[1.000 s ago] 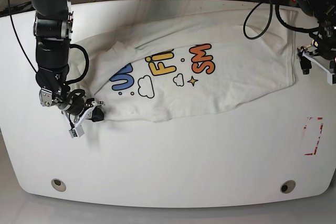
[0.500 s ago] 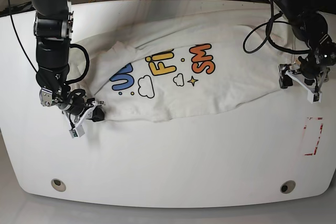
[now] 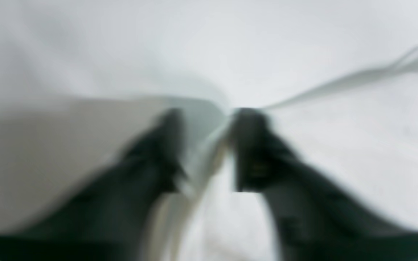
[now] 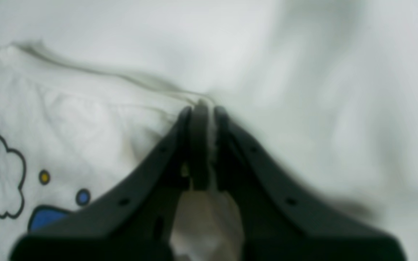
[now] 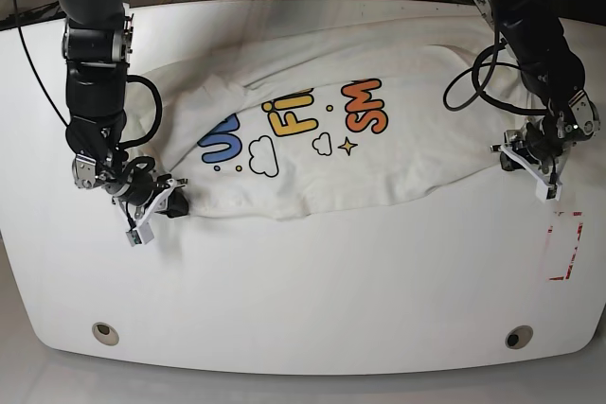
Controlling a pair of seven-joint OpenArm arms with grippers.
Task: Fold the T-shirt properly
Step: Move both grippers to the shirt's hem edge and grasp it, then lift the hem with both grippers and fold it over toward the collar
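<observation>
The white T-shirt [image 5: 398, 167] lies spread across the table, its blue, yellow and orange letters facing up. My right gripper [image 5: 161, 207] is on the base view's left and is shut on the T-shirt's lower left edge. In the right wrist view this right gripper [image 4: 201, 108] pinches the hem, with the printed T-shirt [image 4: 67, 119] to its left. My left gripper [image 5: 530, 160] sits at the T-shirt's right corner. The blurred left wrist view shows the left gripper [image 3: 205, 116] with its jaws narrowed on a fold of the T-shirt [image 3: 339, 145].
The white table [image 5: 312, 300] has two round holes [image 5: 106, 333] [image 5: 518, 336] near its front edge. A red-outlined rectangle [image 5: 565, 245] is marked at its right side. Cables hang behind the back edge.
My left arm swung in from the table's right side down to the T-shirt's right corner, and its wide-open jaws closed on the cloth. The right gripper kept its hold and place.
</observation>
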